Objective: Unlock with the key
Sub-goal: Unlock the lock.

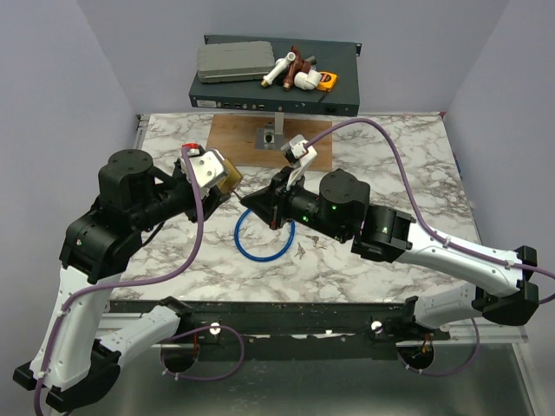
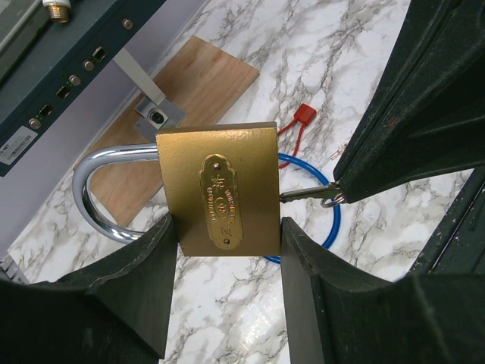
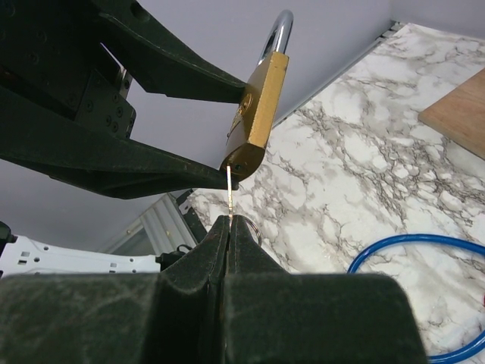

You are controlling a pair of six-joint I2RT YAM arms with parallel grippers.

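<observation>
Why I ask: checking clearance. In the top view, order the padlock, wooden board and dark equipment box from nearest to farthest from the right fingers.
1. Padlock, just left of the right fingers, at their tips.
2. Wooden board, behind, on the table.
3. Dark equipment box, farthest back, beyond the table.

The small silver key (image 2: 305, 195) lies level just left of centre, head pinched in the right gripper (image 3: 229, 221), tip touching the underside of the padlock (image 2: 220, 193).
</observation>
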